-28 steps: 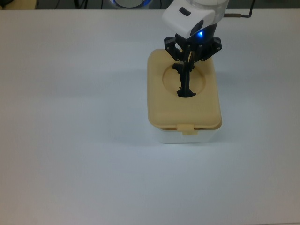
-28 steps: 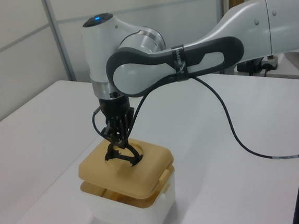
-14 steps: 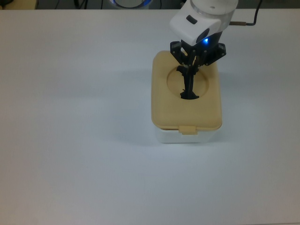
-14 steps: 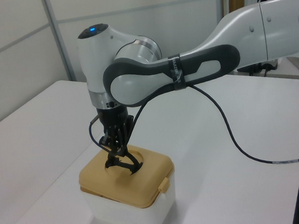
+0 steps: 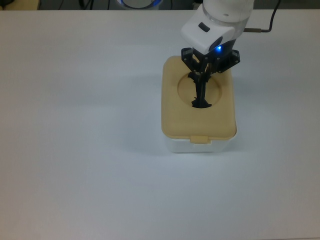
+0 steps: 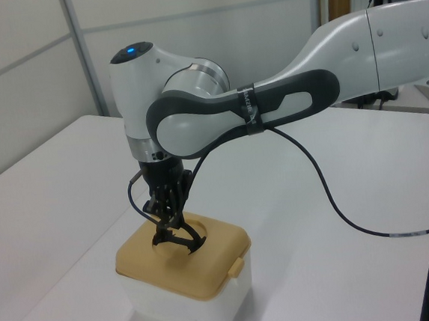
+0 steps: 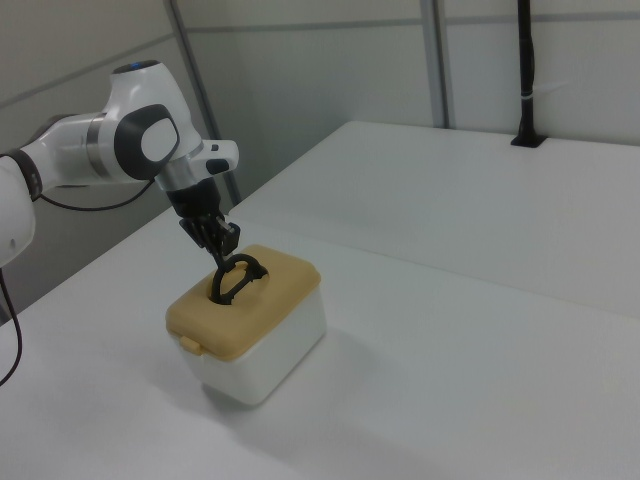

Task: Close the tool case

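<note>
The tool case is a white box [image 5: 200, 146] with a beige lid [image 5: 172, 115], standing on the white table right of centre in the top view. The lid lies flat on the box, and its latch tab [image 5: 201, 139] hangs over the near edge. In the lid's round recess the black handle [image 5: 201, 95] stands upright, with my gripper [image 5: 202, 75] shut on its top. The left view shows the gripper [image 6: 167, 221] coming straight down onto the handle [image 6: 178, 239] over the lid [image 6: 148, 260]. The right view shows the lid [image 7: 270, 290] level on the box [image 7: 280, 345].
A black cable [image 6: 338, 195] hangs from the arm and trails across the table at the left view's right. A black post [image 7: 525, 70] stands at the table's far edge in the right view. White wall panels rise behind the table.
The lid was raised and ajar above the box a second ago. It has come down and now rests flat on the box. The gripper went down with it, still holding the handle.
</note>
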Motion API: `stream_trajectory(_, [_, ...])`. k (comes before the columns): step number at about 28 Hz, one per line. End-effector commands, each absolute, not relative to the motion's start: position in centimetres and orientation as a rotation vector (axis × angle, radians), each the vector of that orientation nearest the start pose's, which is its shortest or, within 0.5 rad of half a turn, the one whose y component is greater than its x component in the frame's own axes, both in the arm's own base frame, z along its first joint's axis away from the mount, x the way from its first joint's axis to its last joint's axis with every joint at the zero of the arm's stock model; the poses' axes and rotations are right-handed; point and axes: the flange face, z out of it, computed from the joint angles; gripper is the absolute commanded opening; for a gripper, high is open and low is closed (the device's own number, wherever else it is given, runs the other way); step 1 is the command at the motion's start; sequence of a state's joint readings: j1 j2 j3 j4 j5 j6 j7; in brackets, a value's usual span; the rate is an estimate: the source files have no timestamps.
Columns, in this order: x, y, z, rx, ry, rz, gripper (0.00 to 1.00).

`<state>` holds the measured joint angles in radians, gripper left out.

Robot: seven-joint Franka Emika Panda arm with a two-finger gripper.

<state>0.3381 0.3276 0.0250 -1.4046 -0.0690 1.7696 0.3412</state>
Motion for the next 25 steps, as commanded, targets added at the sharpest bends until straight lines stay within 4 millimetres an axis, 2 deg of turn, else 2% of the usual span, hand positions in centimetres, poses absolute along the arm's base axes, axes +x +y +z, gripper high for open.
stream_trajectory(1, [62.5,22.6,52.0,-3.197,-0.095,-0.103,1.0])
stream_trajectory(7, [62.7,22.0,52.3,-3.197,-0.072,-0.105,1.0])
stream_trajectory(10, [62.5,21.2,53.2,-3.195,-0.052,-0.11,1.0])
stream_trajectory(14, [62.4,18.6,54.7,-3.195,0.006,-0.097,1.0])
stream_trajectory(18, [61.3,16.2,57.0,-3.204,-0.005,-0.067,1.0])
stream_trajectory(20, [60.8,14.1,58.2,-3.206,-0.007,-0.053,1.0])
stream_trajectory(23, [60.4,12.2,59.5,-3.205,0.021,-0.05,1.0])
stream_trajectory(25, [60.1,11.4,60.1,-3.205,0.017,-0.051,1.0])
